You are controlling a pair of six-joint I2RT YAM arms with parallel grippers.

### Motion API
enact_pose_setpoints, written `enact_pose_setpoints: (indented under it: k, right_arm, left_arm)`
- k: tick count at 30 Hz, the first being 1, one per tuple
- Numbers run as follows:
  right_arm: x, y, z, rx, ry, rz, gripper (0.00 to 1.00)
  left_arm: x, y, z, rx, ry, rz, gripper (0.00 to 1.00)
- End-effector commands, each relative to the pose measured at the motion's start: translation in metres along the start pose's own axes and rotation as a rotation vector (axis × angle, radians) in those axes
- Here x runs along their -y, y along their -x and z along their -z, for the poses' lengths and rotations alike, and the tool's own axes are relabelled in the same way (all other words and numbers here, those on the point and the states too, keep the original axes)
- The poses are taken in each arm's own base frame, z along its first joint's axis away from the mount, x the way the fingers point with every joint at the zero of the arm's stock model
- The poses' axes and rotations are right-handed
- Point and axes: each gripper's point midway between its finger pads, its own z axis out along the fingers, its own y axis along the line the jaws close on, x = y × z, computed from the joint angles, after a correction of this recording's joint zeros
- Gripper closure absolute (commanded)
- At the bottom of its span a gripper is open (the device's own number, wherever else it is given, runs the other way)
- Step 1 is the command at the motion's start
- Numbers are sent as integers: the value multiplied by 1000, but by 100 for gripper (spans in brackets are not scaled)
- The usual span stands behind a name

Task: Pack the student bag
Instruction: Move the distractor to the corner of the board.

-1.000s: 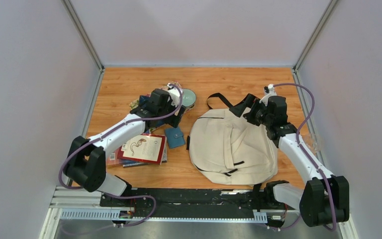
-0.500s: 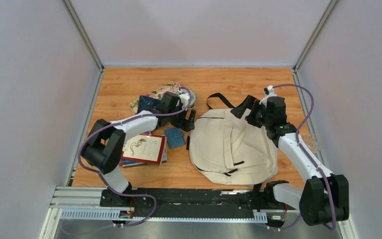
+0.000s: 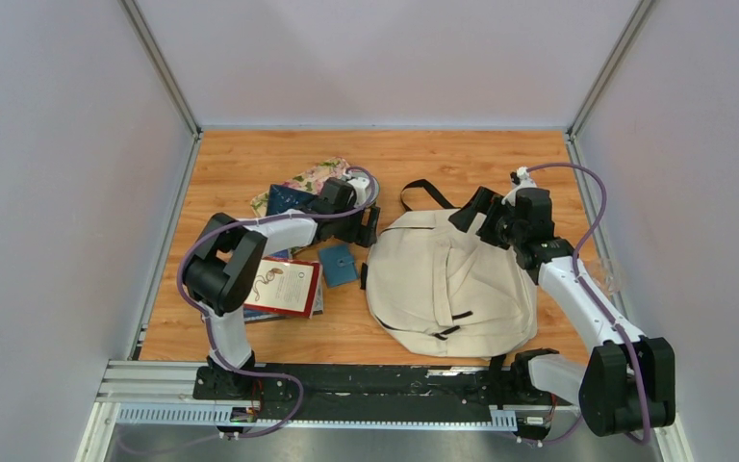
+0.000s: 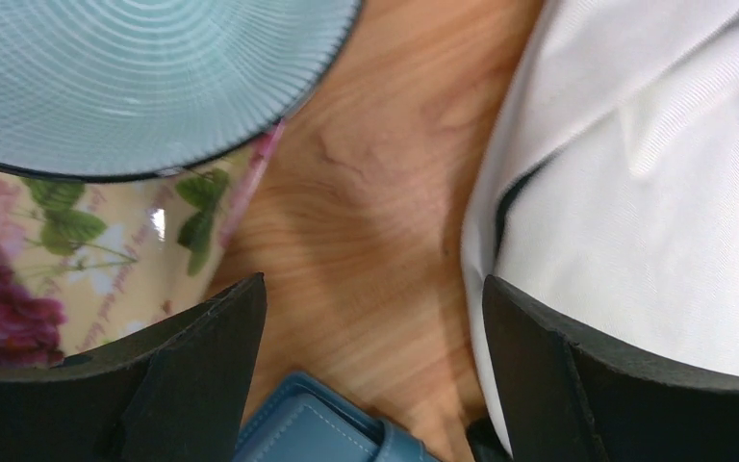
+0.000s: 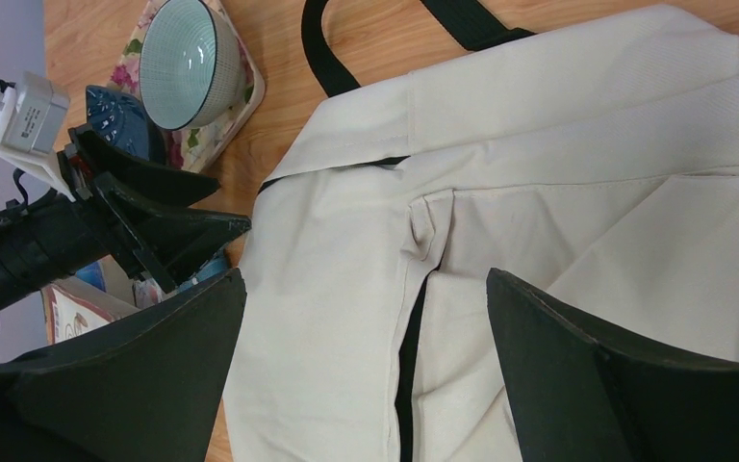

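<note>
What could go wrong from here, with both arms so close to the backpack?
The left jaws stand open, low between the bowl and the backpack; a sideways move may knock the bowl off its flowered tray.
The right jaws, also open, hang over the backpack's top, facing the left jaws; the arms might collide.
The backpack lies flat, so the jaws may pinch only loose cloth.

A large cream fabric backpack (image 5: 558, 125) lies flat on the wooden worktop (image 5: 375, 43), filling most of the view, with its front pocket (image 5: 635, 250) facing up and a black strap (image 5: 322, 58) looping off its top edge. The right tool (image 5: 364, 279) hangs above it with its black fingers (image 5: 154, 385) spread wide and nothing between them. At the left is the left tool (image 5: 231, 210), fingers apart, close to the backpack's edge. Beyond it, a pale blue ribbed bowl (image 5: 185, 63) sits on a flowered tray (image 5: 226, 106).
</note>
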Motion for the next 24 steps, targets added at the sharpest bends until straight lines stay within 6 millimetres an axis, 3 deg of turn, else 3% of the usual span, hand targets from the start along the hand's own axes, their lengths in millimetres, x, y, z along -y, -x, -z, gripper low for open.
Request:
enact_pose_setpoints:
  k: [1, 8, 19, 24]
  right_arm:
    - [-5, 18, 2, 42, -13, 43, 1]
    - [3, 17, -2, 30, -44, 51, 1]
    - [8, 14, -14, -8, -64, 42, 1]
    - [10, 11, -18, -27, -68, 43, 1]
  left_arm:
    - [-26, 14, -11, 40, 66, 85, 10]
    - [-70, 23, -6, 65, 89, 200, 10]
    - [-132, 28, 9, 7, 139, 159, 10]
    - [-163, 27, 18, 18, 166, 235, 10]
